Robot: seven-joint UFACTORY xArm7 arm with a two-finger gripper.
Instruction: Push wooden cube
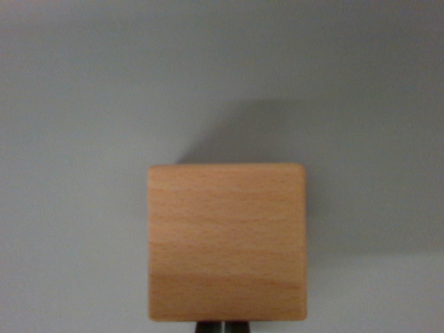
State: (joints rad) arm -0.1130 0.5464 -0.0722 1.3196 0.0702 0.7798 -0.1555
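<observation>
Filling the lower centre, the wooden cube [227, 241] rests on the desk [76, 104]; fingers [223, 326] apparently closed behind it, for pushing.

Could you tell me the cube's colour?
The wooden cube is light tan with fine grain, per the wrist view.

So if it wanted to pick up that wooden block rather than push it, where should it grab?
Probably across the wooden cube's two straight side faces, at the wrist view's left and right, coming down from above. Those faces look flat and parallel, and the grey surface beside them is bare, leaving room for fingers.
</observation>
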